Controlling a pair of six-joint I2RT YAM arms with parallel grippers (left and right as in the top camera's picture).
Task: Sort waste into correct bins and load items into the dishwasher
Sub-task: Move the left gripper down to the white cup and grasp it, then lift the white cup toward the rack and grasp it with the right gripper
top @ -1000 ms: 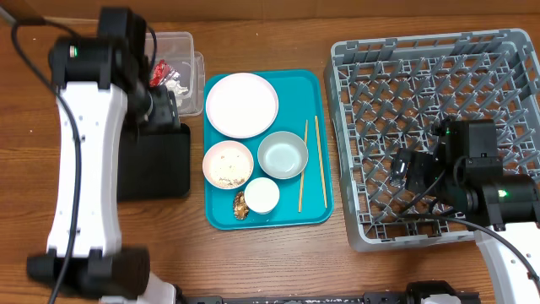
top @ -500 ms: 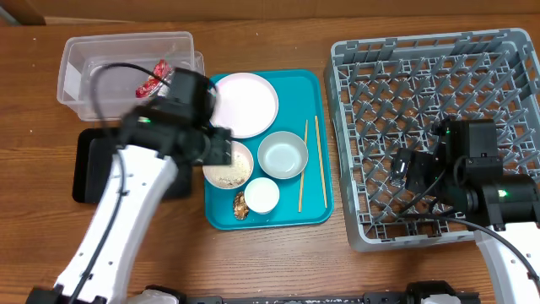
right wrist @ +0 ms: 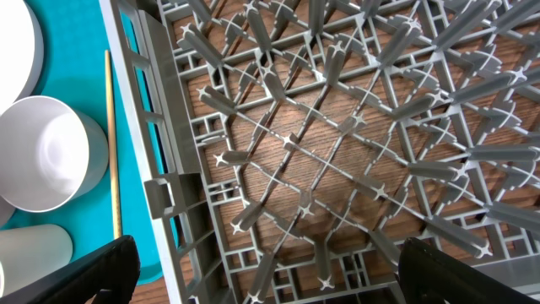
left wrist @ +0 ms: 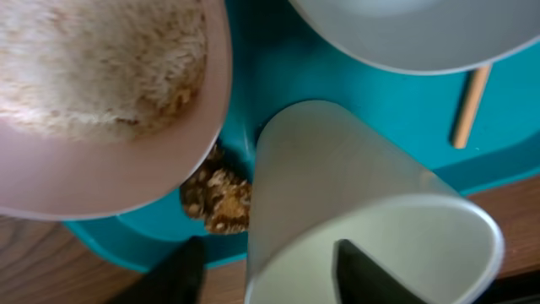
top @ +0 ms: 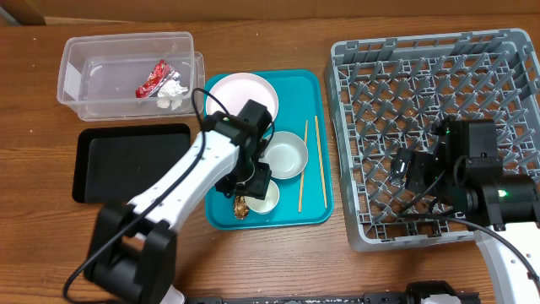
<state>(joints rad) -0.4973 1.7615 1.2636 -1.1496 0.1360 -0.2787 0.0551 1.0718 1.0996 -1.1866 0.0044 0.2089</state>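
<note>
Left wrist: left gripper (left wrist: 268, 249) astride small white cup (left wrist: 337, 160) rim

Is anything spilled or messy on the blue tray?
Yes. A brown food lump lies loose on the tray, between the rice bowl and the white cup, instead of in a dish.

A brown wooden worktop (top: 278, 262) fills the overhead view from edge to edge, its grain running left to right in darker and lighter streaks. The light is even and soft, giving only faint shadows and a mild sheen on the wood. A pale tan shape (top: 18, 10) is cut off at the far left corner. A black bar (top: 337, 298) lies along the near edge.
</note>
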